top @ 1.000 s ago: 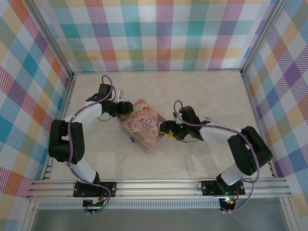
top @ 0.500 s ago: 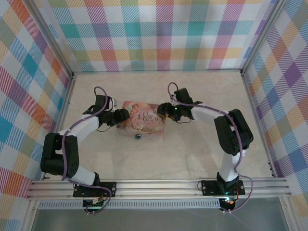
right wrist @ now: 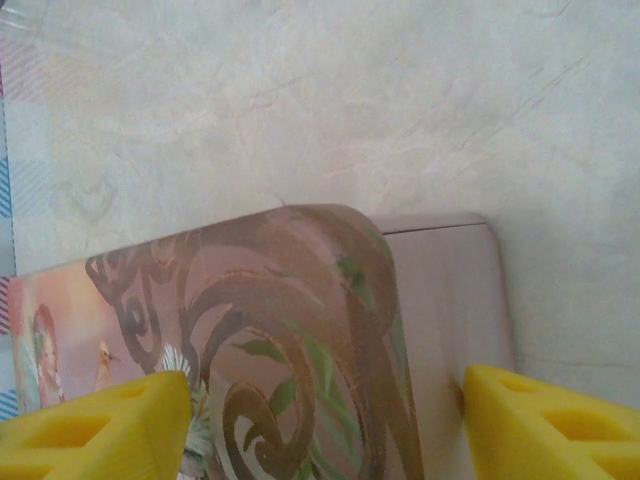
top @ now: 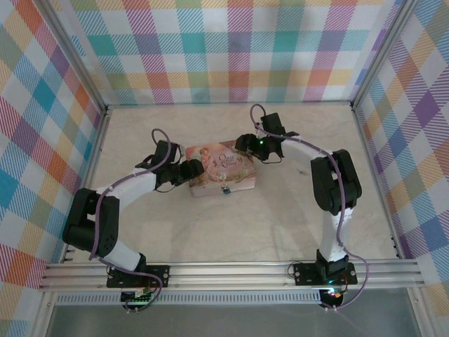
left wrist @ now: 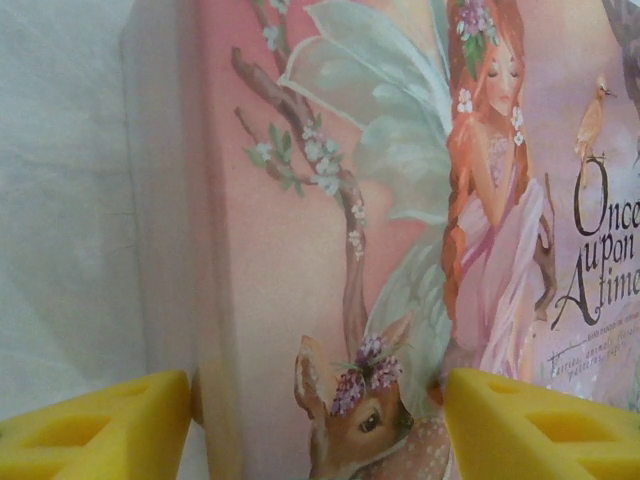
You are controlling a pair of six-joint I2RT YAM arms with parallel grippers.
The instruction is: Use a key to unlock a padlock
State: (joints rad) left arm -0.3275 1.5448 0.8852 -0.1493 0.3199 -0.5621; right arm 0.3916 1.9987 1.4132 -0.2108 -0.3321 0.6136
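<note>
A pink tin box [top: 223,167] printed with a fairy is seen lying flat on the marbled surface [top: 280,217], near the middle of the top view. The padlock [top: 226,188] is found at the box's lower edge, just below the frame's centre. It is seen as a small blue-and-dark shape whose detail cannot be made out. The left tool [top: 198,170] is placed at the box's left end. In the left wrist view its yellow fingers [left wrist: 95,430] are spread, one beside the end wall and one over the lid, with nothing clamped. The right tool [top: 243,145] is set at the box's upper right corner, likewise spread across that corner.
</note>
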